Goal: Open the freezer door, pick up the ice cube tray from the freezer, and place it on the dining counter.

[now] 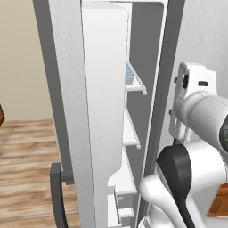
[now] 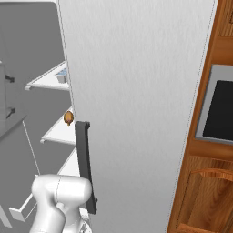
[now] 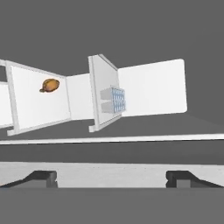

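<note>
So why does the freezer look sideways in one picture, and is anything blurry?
Hand view: the camera is rolled, so the shelves stand on end; the tray is sharp, and the open hand is dark. Left base view: the freezer door is evenly lit, with no glare. Nothing is blurry.

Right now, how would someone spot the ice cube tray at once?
Look into the open freezer at its white shelves. The ice cube tray lies on the upper shelf; its pale blue cells set it apart from the brown item one shelf down.
</note>
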### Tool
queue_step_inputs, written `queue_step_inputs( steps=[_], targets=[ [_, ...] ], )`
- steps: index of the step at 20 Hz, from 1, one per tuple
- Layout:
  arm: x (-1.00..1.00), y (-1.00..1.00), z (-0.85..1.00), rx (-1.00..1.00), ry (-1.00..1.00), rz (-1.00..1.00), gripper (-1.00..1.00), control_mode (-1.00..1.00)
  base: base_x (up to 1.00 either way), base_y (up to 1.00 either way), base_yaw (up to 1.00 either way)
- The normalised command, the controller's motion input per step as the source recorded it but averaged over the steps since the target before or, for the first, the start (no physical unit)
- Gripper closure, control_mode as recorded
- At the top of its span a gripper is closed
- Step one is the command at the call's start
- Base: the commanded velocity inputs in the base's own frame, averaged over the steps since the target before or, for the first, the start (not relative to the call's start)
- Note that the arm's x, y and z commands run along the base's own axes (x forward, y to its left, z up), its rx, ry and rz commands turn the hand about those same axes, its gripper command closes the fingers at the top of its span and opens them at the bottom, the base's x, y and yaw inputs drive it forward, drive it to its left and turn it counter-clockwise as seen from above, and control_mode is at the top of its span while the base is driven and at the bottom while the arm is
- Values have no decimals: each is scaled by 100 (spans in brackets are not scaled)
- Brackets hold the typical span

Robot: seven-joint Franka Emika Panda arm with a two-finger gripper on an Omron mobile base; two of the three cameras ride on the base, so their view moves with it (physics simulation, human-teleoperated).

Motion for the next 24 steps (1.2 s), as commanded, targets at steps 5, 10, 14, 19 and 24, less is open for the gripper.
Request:
queue_step_inputs(
  steps=[5, 10, 14, 19, 24],
  targets=[
    [48, 0, 3, -5, -3, 0, -100, -100, 0, 0, 0],
    [63, 0, 0, -1, 0, 0, -100, -100, 0, 0, 0],
    [61, 0, 0, -1, 0, 0, -100, -100, 0, 0, 0],
    [70, 0, 0, 0, 0, 0, -100, -100, 0, 0, 0],
    [52, 0, 0, 0, 5, 0, -100, -100, 0, 0, 0]
  ],
)
